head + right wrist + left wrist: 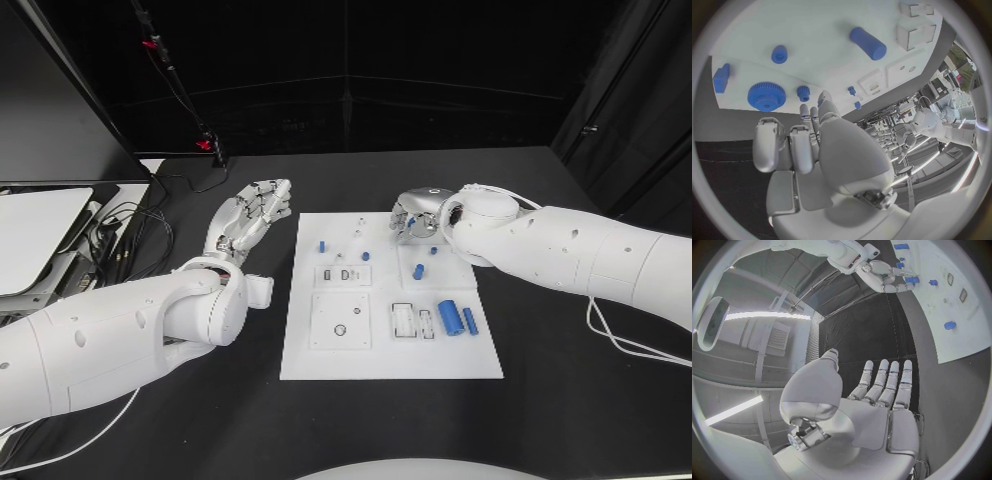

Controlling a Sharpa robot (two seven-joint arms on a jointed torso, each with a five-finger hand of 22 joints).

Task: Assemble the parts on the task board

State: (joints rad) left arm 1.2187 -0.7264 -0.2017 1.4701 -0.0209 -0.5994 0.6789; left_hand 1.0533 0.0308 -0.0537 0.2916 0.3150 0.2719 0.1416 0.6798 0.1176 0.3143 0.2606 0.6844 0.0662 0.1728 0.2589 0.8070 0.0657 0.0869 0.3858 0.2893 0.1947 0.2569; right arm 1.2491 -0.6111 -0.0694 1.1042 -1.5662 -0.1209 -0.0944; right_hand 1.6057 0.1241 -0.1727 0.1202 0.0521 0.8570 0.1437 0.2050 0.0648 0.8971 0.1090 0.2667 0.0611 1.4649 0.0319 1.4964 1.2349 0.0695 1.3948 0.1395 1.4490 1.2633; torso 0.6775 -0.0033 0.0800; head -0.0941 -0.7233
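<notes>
The white task board [389, 355] lies in the middle of the table. Two blue cylinders [450, 317] lie near its right edge, and small blue pegs [418, 270] are scattered further back. My right hand [415, 225] hovers over the board's far edge with its fingers curled in. Nothing shows pinched between its thumb and a finger. A blue gear [767, 96], a blue cylinder [868, 43] and a blue block [721, 78] lie on the board [829, 30] close under that hand. My left hand [253, 215] is off the board's left side, fingers straight and apart, holding nothing.
Cables and grey equipment [58, 235] crowd the table's left edge. Square recesses [340, 322] and slots [404, 320] mark the board's near half. Black table [577, 400] surrounds the board on the right and front.
</notes>
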